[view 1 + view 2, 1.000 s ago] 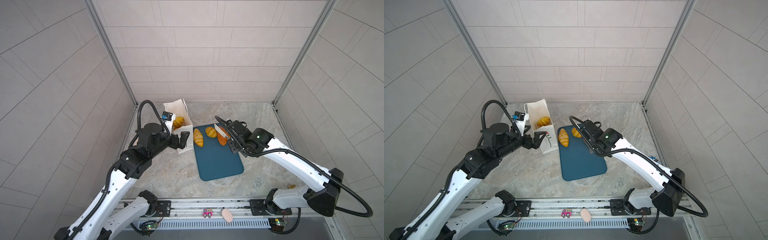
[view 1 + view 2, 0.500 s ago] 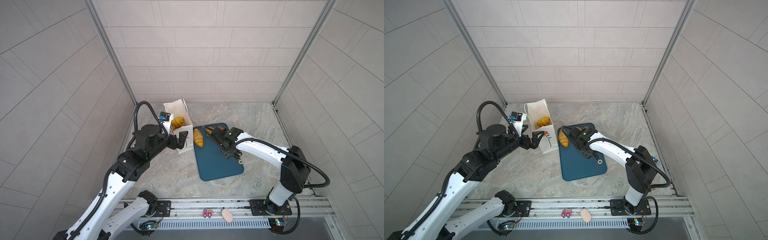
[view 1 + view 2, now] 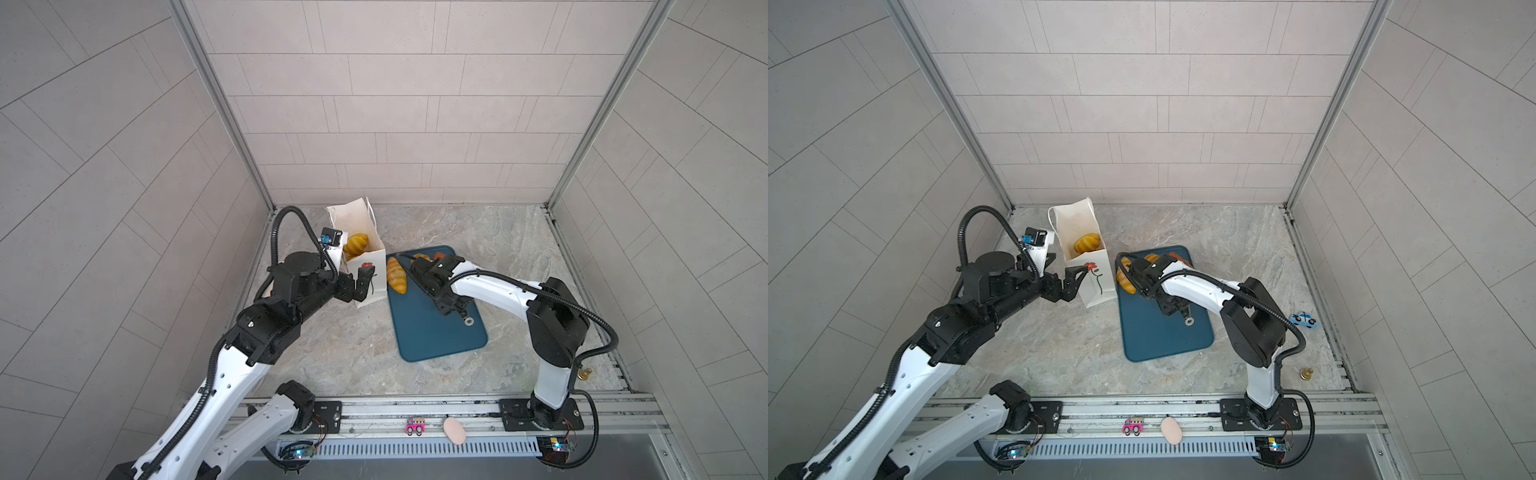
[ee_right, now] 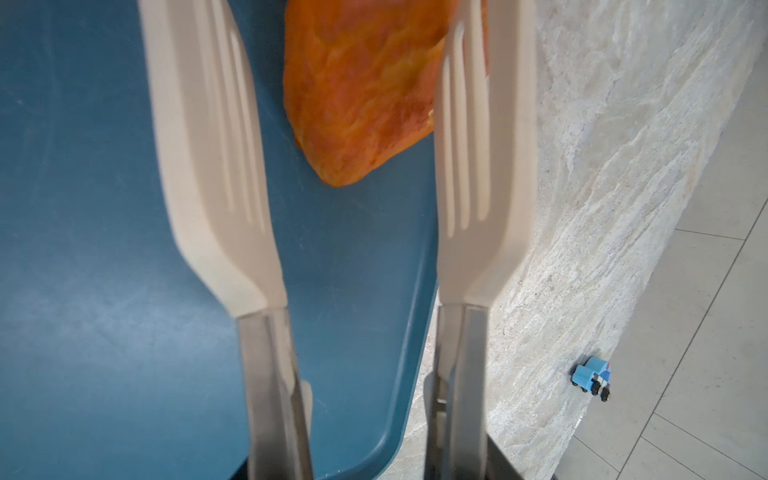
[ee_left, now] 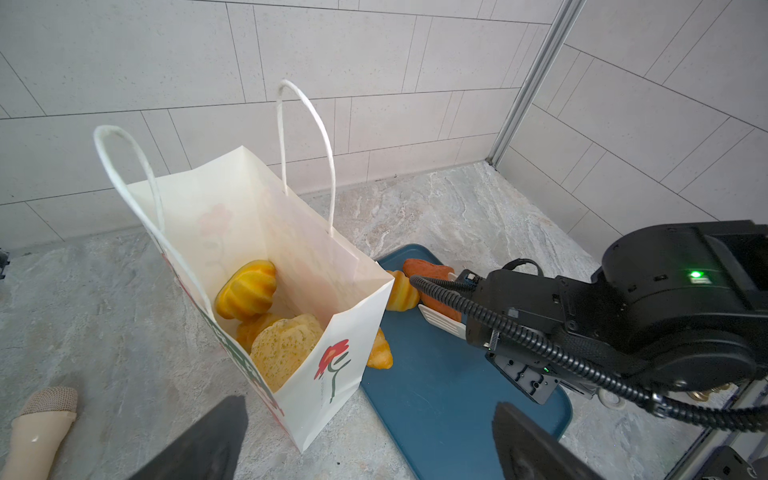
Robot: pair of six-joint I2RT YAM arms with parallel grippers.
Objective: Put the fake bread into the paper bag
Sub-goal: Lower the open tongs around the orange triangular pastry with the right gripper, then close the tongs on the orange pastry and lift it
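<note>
I log what I see by colour.

- Paper bag (image 5: 232, 216): white, with a red flower on a dark stem.
- Roll (image 5: 247, 291) inside it: glossy golden-yellow, ribbed.
- Piece (image 5: 286, 349) beside it: pale yellow, speckled.
- Loaf (image 4: 361, 91): orange-brown, mottled.
- Croissant (image 3: 396, 275): golden, striped.
- Tray (image 3: 436, 336): plain teal-blue.
- Counter (image 3: 332, 353): grey-beige, veined like marble.
- Tongs (image 4: 212, 166): cream heads, steel arms.
- Toy car (image 4: 592, 378): light blue.
- I read the left fingers (image 5: 208, 436) as black.

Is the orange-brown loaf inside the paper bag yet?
No, the orange-brown loaf lies on the blue tray between the blades of the tongs, outside the paper bag.
</note>
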